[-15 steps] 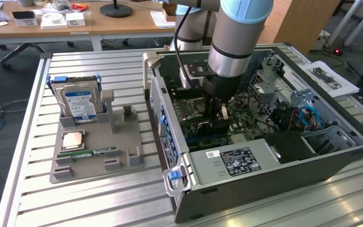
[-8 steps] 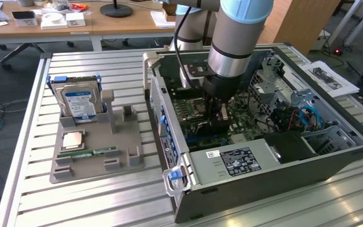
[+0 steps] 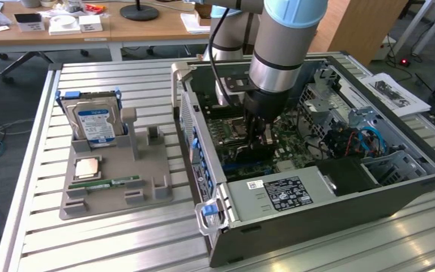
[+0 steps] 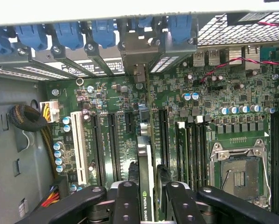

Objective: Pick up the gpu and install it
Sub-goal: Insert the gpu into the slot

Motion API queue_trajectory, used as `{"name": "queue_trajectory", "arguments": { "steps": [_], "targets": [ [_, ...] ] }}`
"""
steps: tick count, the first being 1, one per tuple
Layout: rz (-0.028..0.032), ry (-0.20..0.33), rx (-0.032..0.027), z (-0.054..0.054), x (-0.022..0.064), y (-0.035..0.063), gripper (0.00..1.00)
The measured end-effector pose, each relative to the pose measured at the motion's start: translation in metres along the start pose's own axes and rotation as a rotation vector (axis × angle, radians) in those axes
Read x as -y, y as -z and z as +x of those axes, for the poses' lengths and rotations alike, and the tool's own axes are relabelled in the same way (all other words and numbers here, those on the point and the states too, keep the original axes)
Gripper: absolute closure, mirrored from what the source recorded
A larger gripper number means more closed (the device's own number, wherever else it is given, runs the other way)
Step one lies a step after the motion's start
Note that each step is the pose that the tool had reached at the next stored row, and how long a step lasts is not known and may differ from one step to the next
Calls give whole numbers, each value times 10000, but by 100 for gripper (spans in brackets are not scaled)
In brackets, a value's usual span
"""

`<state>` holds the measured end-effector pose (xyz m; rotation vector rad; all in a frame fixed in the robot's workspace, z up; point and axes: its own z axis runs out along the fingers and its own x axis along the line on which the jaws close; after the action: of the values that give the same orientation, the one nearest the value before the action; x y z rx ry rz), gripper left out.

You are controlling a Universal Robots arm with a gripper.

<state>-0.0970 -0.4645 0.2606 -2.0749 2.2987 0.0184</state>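
"Where's the arm (image 3: 285, 51) now?"
"Reaching straight down into the open computer case (image 3: 338, 218), wrist vertical."
"And the gripper (image 3: 261, 135)?"
"Its jaws pinch the gpu (image 4: 145, 179), which stands on edge in a motherboard (image 4: 116, 100) slot."

The lettering "NVIDIA QUAD", cut off partway, is printed along the edge of the gpu (image 4: 145, 186). The labels on the hard drive (image 3: 97, 124) and the power supply (image 3: 285, 194) cannot be read.
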Motion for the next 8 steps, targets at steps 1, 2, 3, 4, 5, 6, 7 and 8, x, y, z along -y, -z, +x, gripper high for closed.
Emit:
{"name": "queue_trajectory", "arguments": {
  "steps": [1, 2, 3, 4, 5, 6, 7, 8],
  "targets": [
    [0, -1, 0, 0, 0, 0, 73],
    [0, 0, 1, 0, 0, 0, 73],
    [1, 0, 0, 0, 0, 0, 73],
    [0, 0, 0, 0, 0, 0, 73],
    [0, 0, 1, 0, 0, 0, 73],
    [0, 0, 1, 0, 0, 0, 73],
    [0, 0, 1, 0, 0, 0, 73],
    [0, 0, 0, 0, 0, 0, 73]
  ]
}}
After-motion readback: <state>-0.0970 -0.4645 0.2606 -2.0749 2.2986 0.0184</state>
